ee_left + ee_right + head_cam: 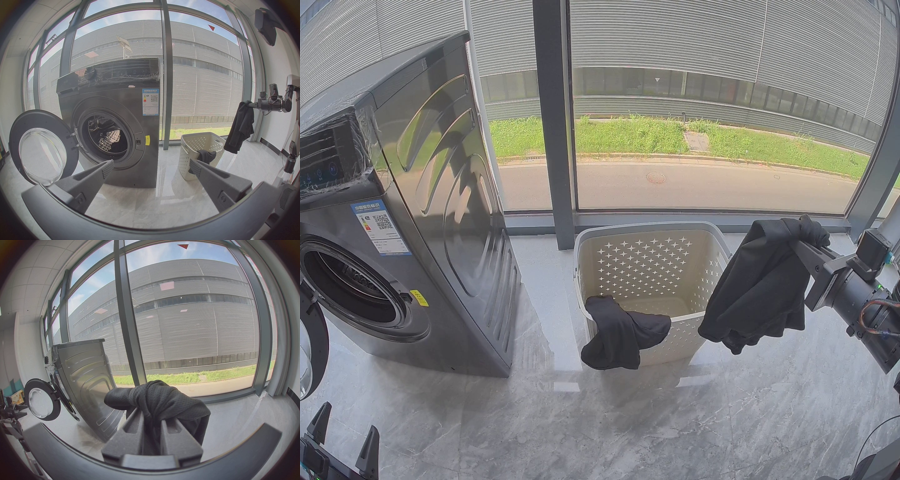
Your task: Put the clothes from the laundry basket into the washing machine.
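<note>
Black garment (759,287) clamped in my right gripper (807,249), up beside the laundry basket (650,229).
It hangs below my grip by the basket's right wall (another dark piece (619,334) drapes over the front rim); my left gripper (344,437), jaws apart, sits low near the washing machine (437,206).

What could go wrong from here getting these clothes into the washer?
The black garment hangs loose from the right gripper, far from the washing machine; it may slip or snag in transit.
The second garment is draped over the laundry basket rim, partly outside; it may slide to the floor.
</note>
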